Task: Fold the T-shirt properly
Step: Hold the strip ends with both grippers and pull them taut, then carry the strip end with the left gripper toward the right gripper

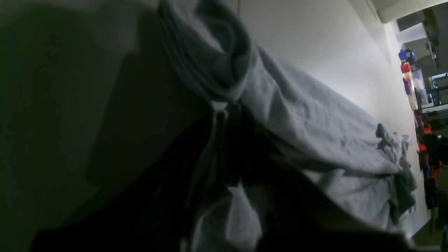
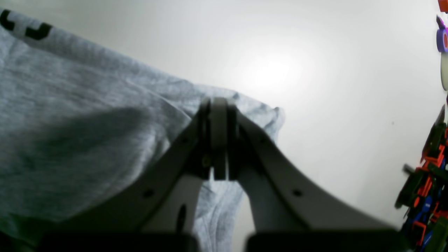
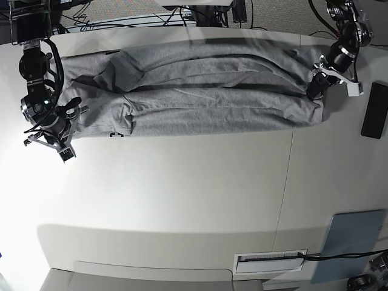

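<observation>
Base view is showing a white table (image 3: 182, 194) with the T-shirt (image 3: 200, 91) lying across the upper part of the frame, its long axis running left to right between both arms. The right gripper (image 3: 57, 136), at the left edge, is near the shirt's end with jaws closed. The left gripper (image 3: 319, 82), upper right, is clamping bunched cloth at the opposite end.

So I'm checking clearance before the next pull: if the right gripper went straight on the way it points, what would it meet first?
The right gripper, shut but not holding the heather-grey cotton T-shirt, would likely meet only the bare white table beyond the hem; depth is unclear.
</observation>
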Tool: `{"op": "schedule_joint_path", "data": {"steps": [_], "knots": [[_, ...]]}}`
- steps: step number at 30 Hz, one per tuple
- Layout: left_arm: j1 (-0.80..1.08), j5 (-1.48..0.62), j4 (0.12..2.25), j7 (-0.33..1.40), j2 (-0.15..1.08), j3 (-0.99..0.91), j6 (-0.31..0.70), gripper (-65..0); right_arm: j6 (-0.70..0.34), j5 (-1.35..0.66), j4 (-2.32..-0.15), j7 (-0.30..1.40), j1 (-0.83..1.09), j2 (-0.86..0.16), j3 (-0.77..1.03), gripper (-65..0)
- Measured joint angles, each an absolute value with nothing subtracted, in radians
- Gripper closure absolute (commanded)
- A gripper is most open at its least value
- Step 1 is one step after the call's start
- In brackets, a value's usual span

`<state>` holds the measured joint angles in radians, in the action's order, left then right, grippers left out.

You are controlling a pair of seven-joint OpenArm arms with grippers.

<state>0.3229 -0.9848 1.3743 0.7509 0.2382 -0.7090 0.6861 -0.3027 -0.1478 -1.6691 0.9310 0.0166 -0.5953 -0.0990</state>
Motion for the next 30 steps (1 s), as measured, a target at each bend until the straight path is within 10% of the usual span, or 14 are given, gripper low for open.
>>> {"op": "schedule_joint_path", "data": {"steps": [4, 16, 22, 30], "knots": [[0.32, -0.985, 1.374, 0.751, 0.232, -0.709, 0.686, -24.0, -0.303, -0.148, -1.669, 0.931, 0.017, -0.595, -0.099, -0.2], [0.251, -0.977, 1.33, 0.747, 0.194, -0.707, 0.64, -24.9, -0.303, -0.148, -1.669, 0.944, 0.017, -0.595, -0.099, -0.2], [0.251, -0.969, 1.33, 0.732, 0.186, -0.707, 0.64, 0.0, -0.303, -0.148, -1.669, 0.946, 0.017, -0.595, -0.099, -0.2], [0.256, -0.981, 1.328, 0.708, 0.186, -0.707, 0.686, 0.0, -0.303, -0.148, -1.669, 0.954, 0.017, -0.595, -0.099, -0.2]]}}
